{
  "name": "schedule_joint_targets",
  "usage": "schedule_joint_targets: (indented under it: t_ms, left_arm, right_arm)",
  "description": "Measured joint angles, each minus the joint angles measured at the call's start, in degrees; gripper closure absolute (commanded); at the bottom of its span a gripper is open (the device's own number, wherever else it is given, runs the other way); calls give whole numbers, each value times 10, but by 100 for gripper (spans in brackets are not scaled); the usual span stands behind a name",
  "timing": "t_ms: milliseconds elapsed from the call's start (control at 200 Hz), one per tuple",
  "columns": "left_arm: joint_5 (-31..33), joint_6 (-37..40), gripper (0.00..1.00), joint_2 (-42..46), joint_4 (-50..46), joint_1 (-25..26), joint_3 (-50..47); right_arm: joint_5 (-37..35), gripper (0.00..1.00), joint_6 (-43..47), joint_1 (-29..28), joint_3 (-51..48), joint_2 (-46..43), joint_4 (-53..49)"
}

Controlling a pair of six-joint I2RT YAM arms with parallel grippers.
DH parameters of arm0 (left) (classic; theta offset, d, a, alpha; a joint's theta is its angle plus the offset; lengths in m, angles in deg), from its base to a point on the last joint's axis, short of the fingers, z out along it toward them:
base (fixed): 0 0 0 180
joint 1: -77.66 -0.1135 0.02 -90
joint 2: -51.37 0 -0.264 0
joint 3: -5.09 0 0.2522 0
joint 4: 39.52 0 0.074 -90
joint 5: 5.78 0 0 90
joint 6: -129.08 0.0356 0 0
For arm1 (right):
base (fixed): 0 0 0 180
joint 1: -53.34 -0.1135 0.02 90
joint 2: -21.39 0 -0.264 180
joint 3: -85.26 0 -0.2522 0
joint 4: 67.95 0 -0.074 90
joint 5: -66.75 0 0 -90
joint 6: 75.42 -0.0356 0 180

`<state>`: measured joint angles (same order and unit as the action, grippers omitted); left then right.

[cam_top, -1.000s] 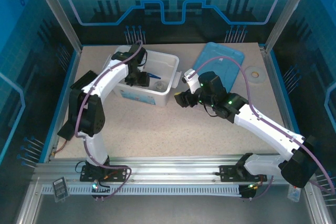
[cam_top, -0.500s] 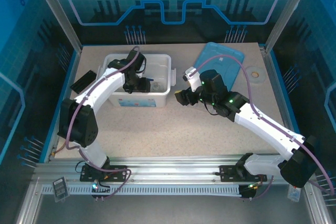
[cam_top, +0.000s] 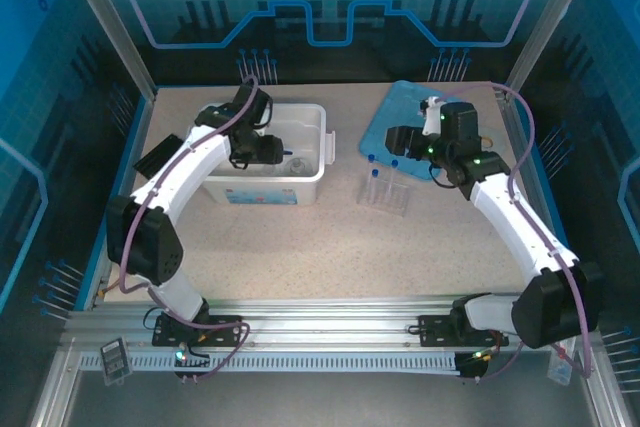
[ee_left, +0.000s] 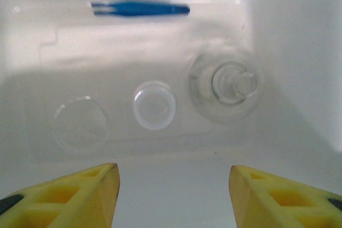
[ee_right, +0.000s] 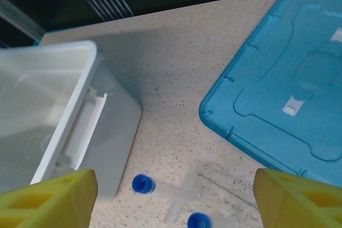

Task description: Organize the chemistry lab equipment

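Speckled beige counter (cam_top: 290, 237) inside a blue-lit enclosure.

- Left fingers (ee_left: 75, 196): yellow, parted about halfway, holding nothing, above a white bin (cam_top: 312, 147).
- On the bin floor ahead of the left fingers: a clear flask (ee_left: 227, 86) ahead to the right, one small clear beaker (ee_left: 154, 104) straight ahead, a second beaker (ee_left: 79, 123) ahead to the left. Slim blue tweezers (ee_left: 139, 8) lie by the far wall.
- Right fingers (ee_right: 48, 196): yellow, spread wide, holding nothing, above the counter.
- Clear tube rack (ee_right: 181, 193): on the counter just ahead of the right fingers, between them. It carries blue-capped tubes (ee_right: 143, 183), two caps visible.
- The bin is ahead-left of the right fingers and the blue lid (ee_right: 299, 73) lies flat ahead-right.
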<state>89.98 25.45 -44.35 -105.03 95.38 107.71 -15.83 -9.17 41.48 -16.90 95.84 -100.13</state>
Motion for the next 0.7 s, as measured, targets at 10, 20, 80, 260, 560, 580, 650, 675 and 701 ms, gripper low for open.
schedule_joint_targets:
  t_ms: [10, 20, 80, 260, 560, 580, 650, 675, 701]
  left_arm:
    - [0, 0, 43, 2, 1, -1, 2]
    - [2, 0, 42, 4, 1, -1, 4]
    - [5, 0, 42, 19, 8, -3, 10]
    - [4, -14, 41, 89, 45, -3, -1]
    - [-7, -28, 41, 174, 97, 9, -89]
    - [-7, -28, 41, 177, 99, 11, -96]
    - [-7, -28, 40, 184, 106, 17, -118]
    - [-7, -28, 40, 186, 109, 18, -126]
    - [-8, -28, 40, 189, 111, 20, -134]
  right_arm:
    - [4, 23, -5, 3, 1, 2, 0]
    - [6, 23, -8, 5, 1, 4, 0]
    - [23, 23, -39, 23, -2, 14, 4]
    - [59, 26, -153, 76, -86, 17, 76]
    - [88, 28, -323, 116, -193, 75, 191]
    - [89, 28, -332, 116, -196, 80, 199]
    - [91, 28, -357, 116, -206, 93, 221]
    - [91, 28, -364, 116, -208, 97, 228]
    - [91, 28, -371, 116, -210, 101, 235]
